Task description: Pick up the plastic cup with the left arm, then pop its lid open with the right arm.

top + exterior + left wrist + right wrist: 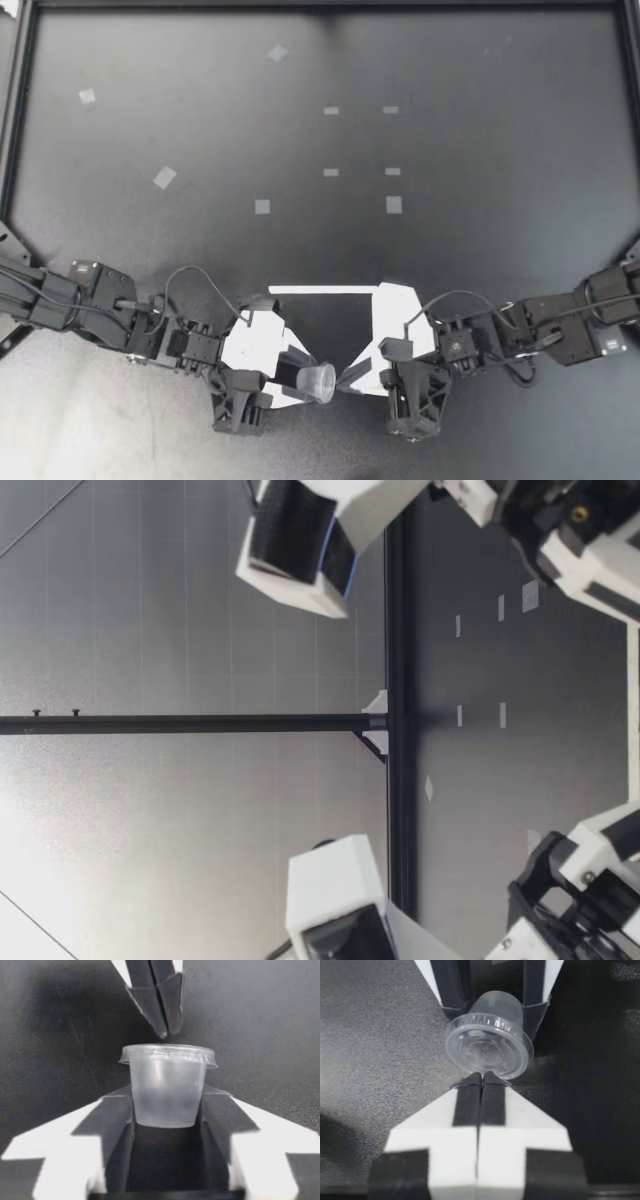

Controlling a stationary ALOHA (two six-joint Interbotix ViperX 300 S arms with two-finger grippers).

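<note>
The left hand (pixel 300 381) grips a small clear plastic portion cup (pixel 320 381) near the front edge of the surface (pixel 450 270), close to the middle between the two arms. Its fingers (pixel 117 1117) are spread only as wide as the cup's lower body and press on it from two sides. The left wrist view shows the cup (pixel 169 1091) seated between them, base toward the wrist and wide rim pointing ahead.

The cup lies on its side in this grasp, its mouth turned toward the right hand (pixel 350 375). A clear lid (pixel 489 1049) with a ridged edge appears to cover the mouth and faces the right wrist camera squarely. Whether the cup rests on the surface or is held just above it cannot be told.

The right hand (pixel 481 1079) is fully closed, its two fingers pressed together with nothing between them. Their tips meet the lower edge of the lid, either touching it or just beside it; the views do not settle which. From the left wrist, the same closed hand (pixel 164 1030) points at the cup's rim.

Beyond the two hands, the dark matte surface carries small pale tape squares (pixel 394 205), well apart from the cup. A black frame (pixel 20 100) borders the surface at the sides and the far edge.
</note>
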